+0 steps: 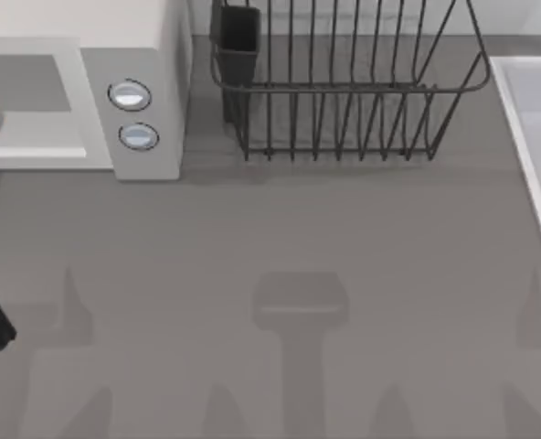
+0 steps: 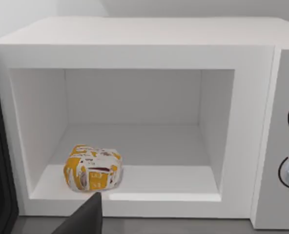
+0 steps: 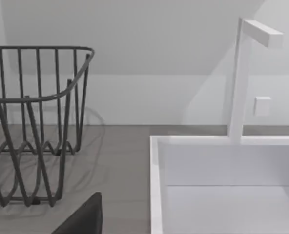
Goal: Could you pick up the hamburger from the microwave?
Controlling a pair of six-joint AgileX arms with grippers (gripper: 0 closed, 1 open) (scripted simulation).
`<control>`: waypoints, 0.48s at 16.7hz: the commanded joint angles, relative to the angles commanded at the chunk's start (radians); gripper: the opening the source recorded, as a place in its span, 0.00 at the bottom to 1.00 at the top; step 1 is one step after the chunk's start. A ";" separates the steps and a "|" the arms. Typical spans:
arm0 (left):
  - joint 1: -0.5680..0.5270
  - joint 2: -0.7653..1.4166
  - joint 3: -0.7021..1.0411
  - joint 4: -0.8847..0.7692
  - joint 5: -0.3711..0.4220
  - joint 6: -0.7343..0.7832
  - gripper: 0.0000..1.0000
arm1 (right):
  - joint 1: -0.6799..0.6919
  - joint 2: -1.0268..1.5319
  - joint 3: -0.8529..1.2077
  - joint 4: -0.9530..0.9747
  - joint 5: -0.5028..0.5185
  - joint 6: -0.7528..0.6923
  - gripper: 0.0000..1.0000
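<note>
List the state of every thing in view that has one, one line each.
microwave: door open, cavity exposed.
hamburger: wrapped, resting on the cavity floor near the front edge, ungrasped.
dish rack: upright on the table, no dishes in it.
sink: nothing visible in the basin.
knobs: setting cannot be told.

Grey tabletop [image 1: 280,238] w/ faint soft shadows toward its near edge. Black wire dish rack [image 1: 344,82] at far edge, approx. centre-right, small dark cup-shaped holder [image 1: 237,37] at rack's left end. White sink basin [image 1: 535,128] along right edge; white faucet [image 3: 242,78] rises at its far rim. Plain white wall [image 3: 149,48] behind; light even, diffuse.
</note>
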 joint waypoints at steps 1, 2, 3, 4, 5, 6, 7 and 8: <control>0.000 0.000 0.000 0.000 0.000 0.000 1.00 | 0.000 0.000 0.000 0.000 0.000 0.000 1.00; 0.000 0.000 0.000 0.000 0.000 0.000 1.00 | 0.000 0.000 0.000 0.000 0.000 0.000 1.00; 0.000 0.000 0.000 0.000 0.000 0.000 1.00 | 0.000 0.000 0.000 0.000 0.000 0.000 1.00; 0.000 0.000 0.000 0.000 0.000 0.000 1.00 | 0.000 0.000 0.000 0.000 0.000 0.000 1.00; 0.000 0.000 0.000 0.000 0.000 0.000 1.00 | 0.000 0.000 0.000 0.000 0.000 0.000 1.00; 0.000 0.000 0.000 0.000 0.000 0.000 1.00 | 0.000 0.000 0.000 0.000 0.000 0.000 1.00; 0.000 0.000 0.000 0.000 0.000 0.000 1.00 | 0.000 0.000 0.000 0.000 0.000 0.000 1.00; 0.001 0.009 0.004 0.004 0.001 0.000 1.00 | 0.000 0.000 0.000 0.000 0.000 0.000 1.00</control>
